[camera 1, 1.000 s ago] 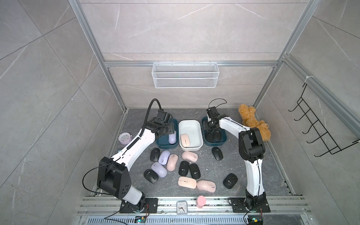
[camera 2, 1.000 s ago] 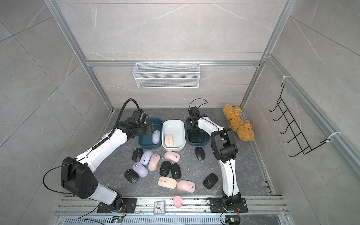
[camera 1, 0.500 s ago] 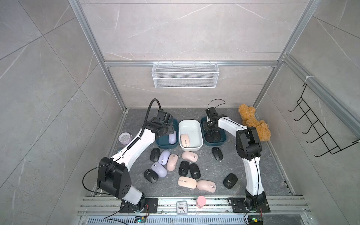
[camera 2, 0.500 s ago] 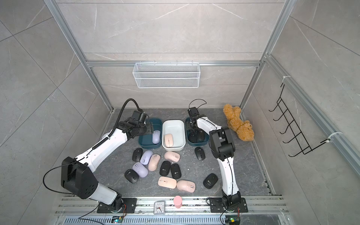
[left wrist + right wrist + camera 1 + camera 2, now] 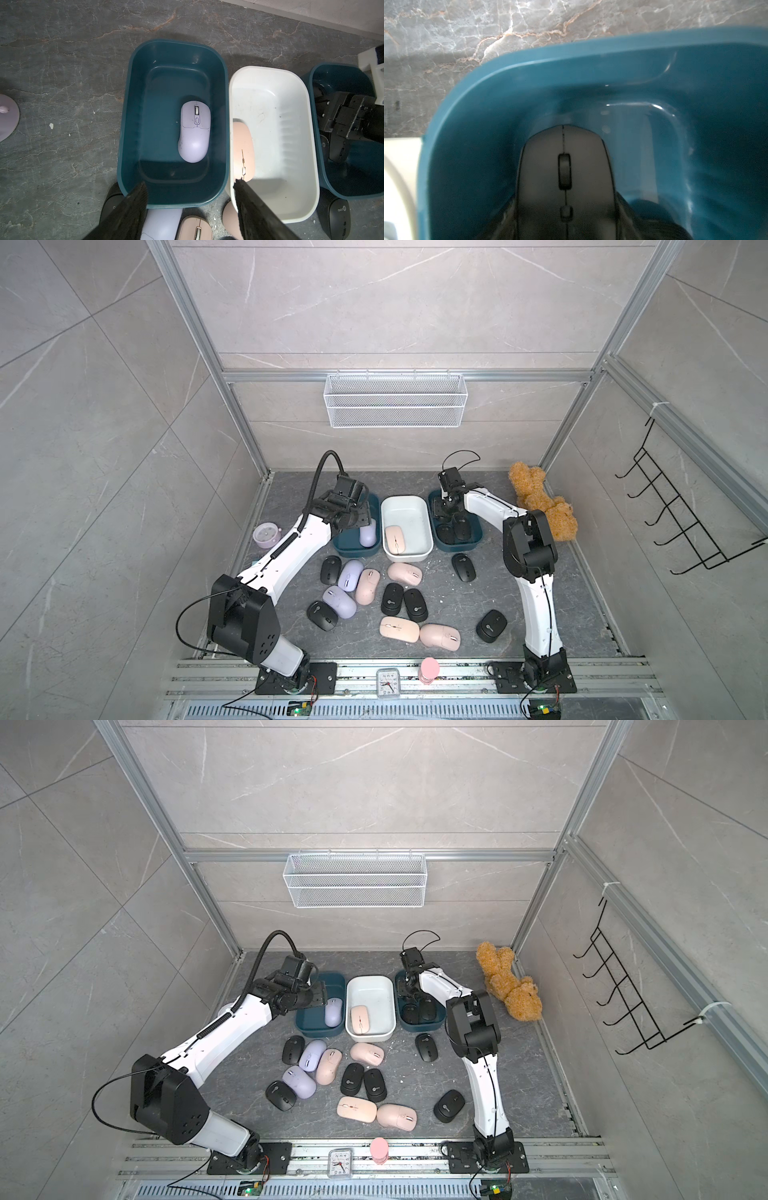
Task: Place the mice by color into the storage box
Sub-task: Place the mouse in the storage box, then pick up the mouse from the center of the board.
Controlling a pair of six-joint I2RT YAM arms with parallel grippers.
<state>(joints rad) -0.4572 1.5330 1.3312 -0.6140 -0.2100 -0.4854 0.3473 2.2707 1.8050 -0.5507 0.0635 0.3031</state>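
Left hand (image 5: 190, 184) of mine hangs with fingers spread and nothing between them above the left teal box (image 5: 124, 124), where one lavender mouse (image 5: 194, 133) lies flat; just beside it, the white box (image 5: 291, 135) holds a pink mouse (image 5: 243, 149). My right hand (image 5: 444, 514) is down inside the right teal box (image 5: 508, 68) with a black mouse (image 5: 564, 166) between its fingers, though I cannot tell whether they press it. Other mice (image 5: 405, 573) — black, pink, lavender — lie loose on the tabletop (image 5: 451, 601).

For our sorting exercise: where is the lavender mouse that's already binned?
In both top views, the lavender mouse lies alone in the left teal bin, next to the white bin.
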